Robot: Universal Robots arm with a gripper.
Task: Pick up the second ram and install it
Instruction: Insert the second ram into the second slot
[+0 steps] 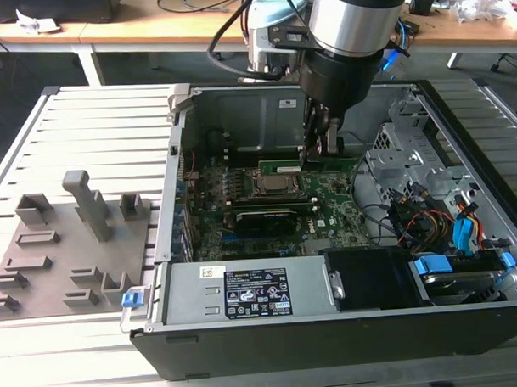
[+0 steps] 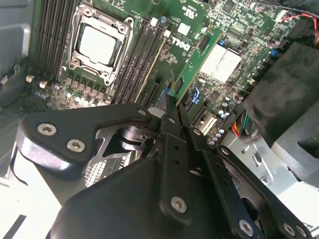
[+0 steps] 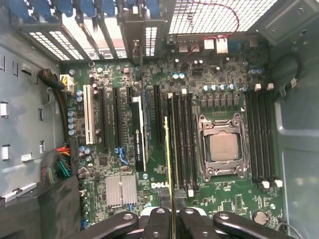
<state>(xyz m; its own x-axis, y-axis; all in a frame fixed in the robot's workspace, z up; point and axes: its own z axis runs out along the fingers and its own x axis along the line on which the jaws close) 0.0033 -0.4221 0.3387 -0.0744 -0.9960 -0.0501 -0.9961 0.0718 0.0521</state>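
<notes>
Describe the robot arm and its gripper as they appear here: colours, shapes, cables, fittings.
In the exterior view the arm is a thick cylinder, shiny silver above and matte black below, with black cables and a blue one looping behind it. The gripper narrows below it into slim dark fingers. In the second wrist view the gripper is black linkage plates joined by silver screws, and the fingers taper to thin tips.

Slatted grey metal worktable [image 1: 95, 131], wooden desk [image 1: 151, 27] behind with white legs, cables and clutter
</notes>
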